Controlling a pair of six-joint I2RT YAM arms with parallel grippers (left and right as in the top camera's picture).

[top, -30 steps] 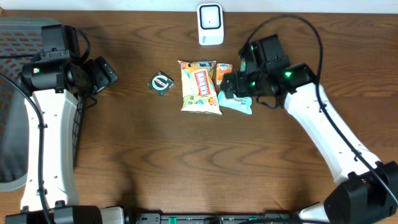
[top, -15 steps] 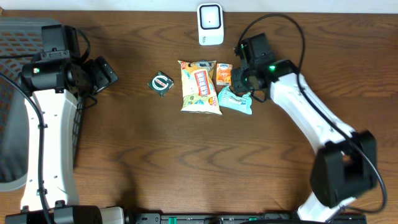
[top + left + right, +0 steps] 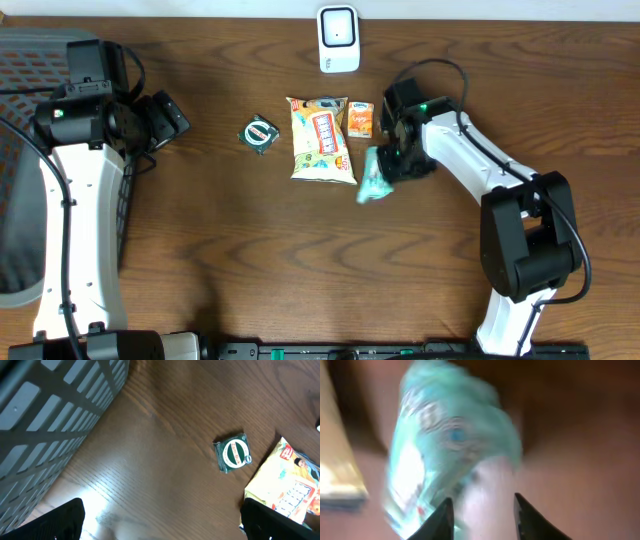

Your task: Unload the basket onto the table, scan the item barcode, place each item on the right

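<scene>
teal packet (image 3: 445,455) blurred, print perhaps illegible

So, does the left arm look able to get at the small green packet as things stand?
Probably yes. The left pincer is open, and only bare table lies between it and the green packet. The yellow snack bag sits on the packet's far side, not in the way.
</scene>
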